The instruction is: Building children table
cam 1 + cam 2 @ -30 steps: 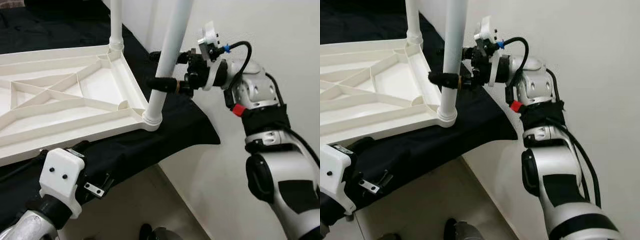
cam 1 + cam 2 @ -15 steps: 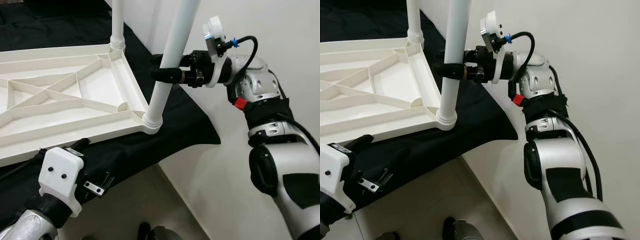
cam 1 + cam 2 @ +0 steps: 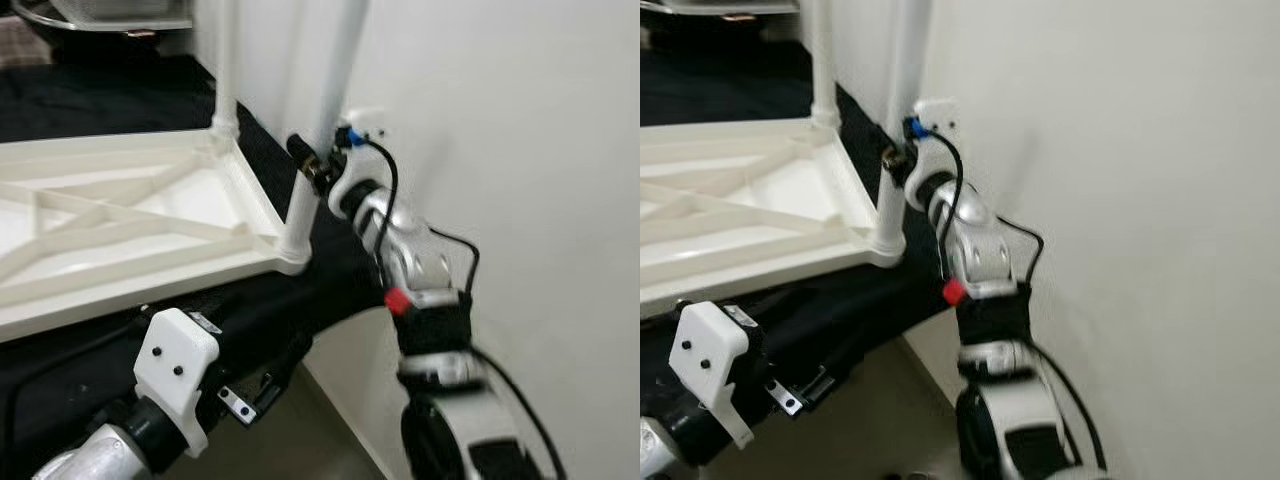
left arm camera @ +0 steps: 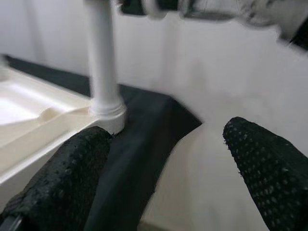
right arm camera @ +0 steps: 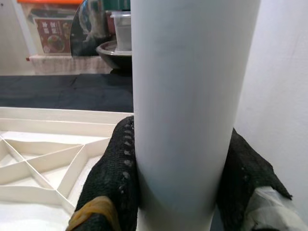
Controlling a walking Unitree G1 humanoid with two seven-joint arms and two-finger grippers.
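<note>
The upturned children's table point(image 3: 120, 215) and its legs point(image 5: 192, 96) look like smooth cream-white plastic with a dull sheen. Under it lies matt black cloth point(image 3: 330, 270). Both pincers' fingers point(image 4: 53, 183) wear rough, dimpled black rubber. The right arm point(image 3: 975, 240) is glossy silver, banded in black fabric.

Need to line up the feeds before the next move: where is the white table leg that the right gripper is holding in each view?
Left eye view: white table leg right of centre, standing in the tabletop corner socket.
Right eye view: left of centre, the right gripper clamped on it.
Left wrist view: upper left.
Right wrist view: the central column between black fingers.
Shared landmark: the corner socket.
</note>
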